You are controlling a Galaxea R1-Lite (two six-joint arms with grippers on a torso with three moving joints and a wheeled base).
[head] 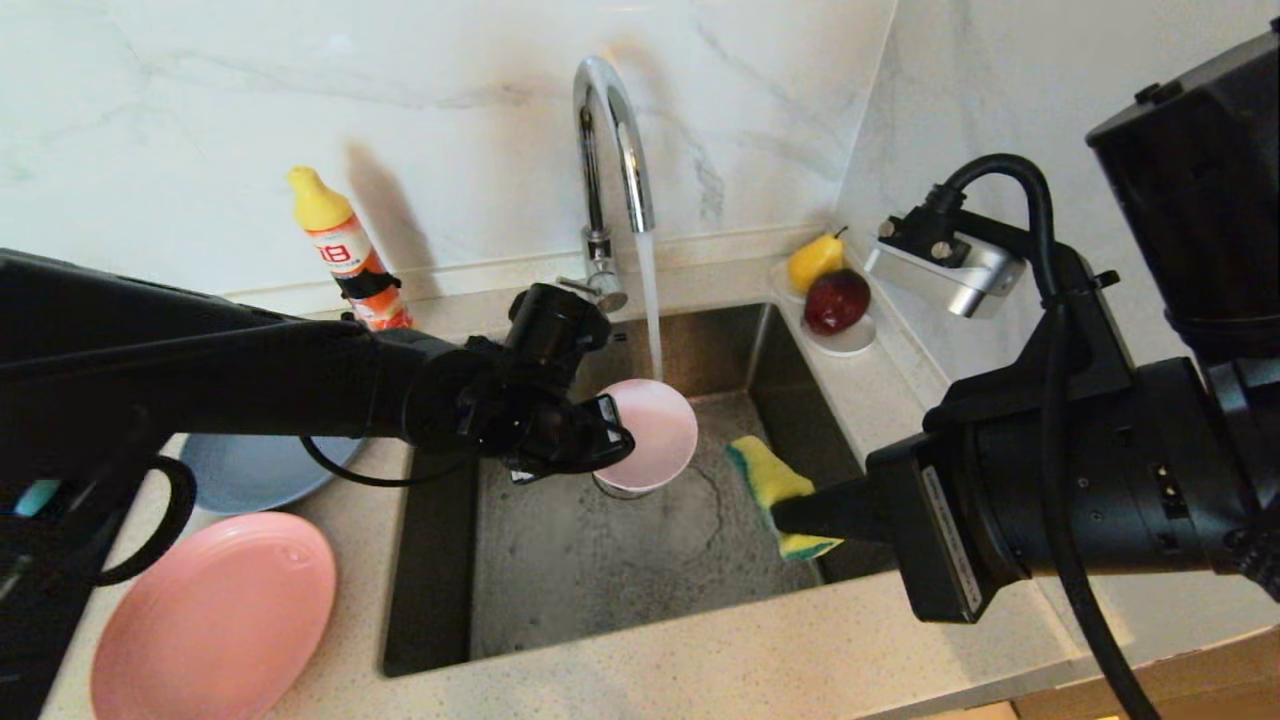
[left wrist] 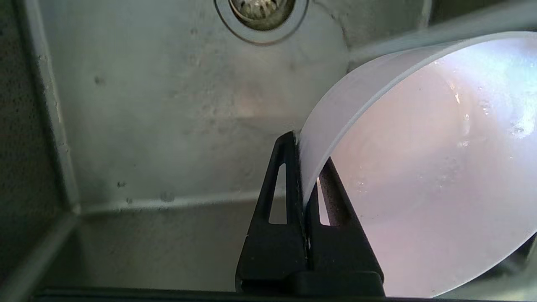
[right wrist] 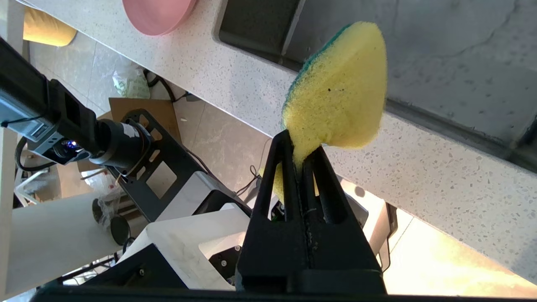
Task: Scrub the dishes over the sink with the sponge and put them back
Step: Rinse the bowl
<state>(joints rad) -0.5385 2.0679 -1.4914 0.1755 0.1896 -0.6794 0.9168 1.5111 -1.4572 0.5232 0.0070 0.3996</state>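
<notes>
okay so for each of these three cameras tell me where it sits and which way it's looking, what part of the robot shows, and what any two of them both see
Head view: high on the robot, looking forward and down at the sink and running tap; both arms show, left gripper and right gripper.
Left wrist view: behind the left gripper, facing the sink floor and drain; fingers pinch the pale pink bowl.
Right wrist view: behind the right gripper, facing the counter edge and floor; fingers pinch the sponge.
Shared: bowl in head and left wrist; sponge in head and right wrist.
</notes>
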